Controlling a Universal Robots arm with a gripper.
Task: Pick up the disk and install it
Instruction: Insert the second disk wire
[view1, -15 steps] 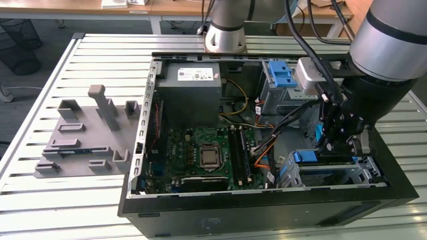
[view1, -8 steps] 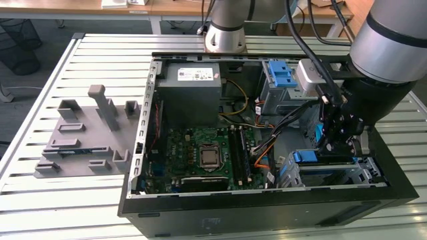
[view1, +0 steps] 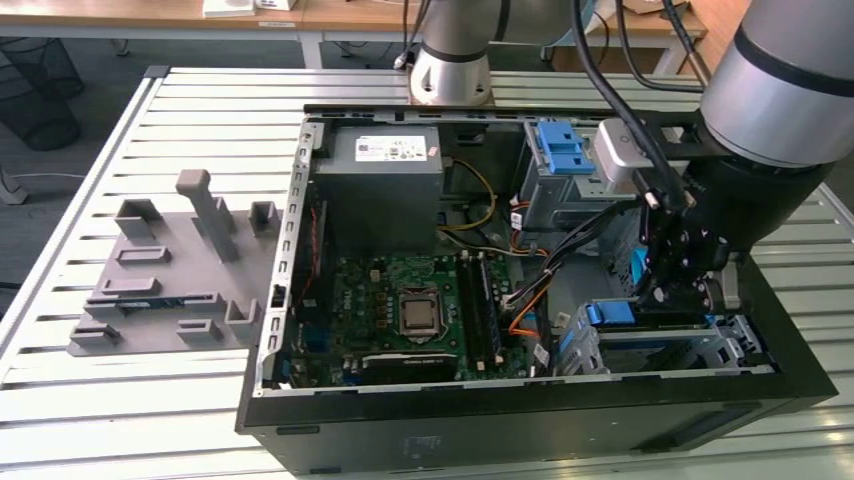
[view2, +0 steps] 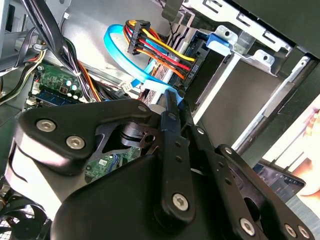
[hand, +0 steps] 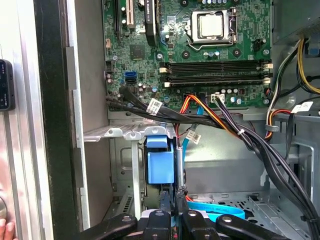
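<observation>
While reaching down into the open computer case, pinches the disk in the drive cage.

In the first wrist view, gripper with fingers drawn close together, nipping the near end of the disk; disk stands on edge inside the cage, blue carrier frame facing out, silver side just beside it. In the exterior view, gripper low at the case's corner toward the exterior view's right, disk just beside it among the cage's metal walls. Beyond the cage, motherboard with orange and black cables draped across between. In the second wrist view, a blue ribbon cable curls past the gripper. Grey power supply at the case's far end; case rests on a slatted table, near a grey parts fixture.
</observation>
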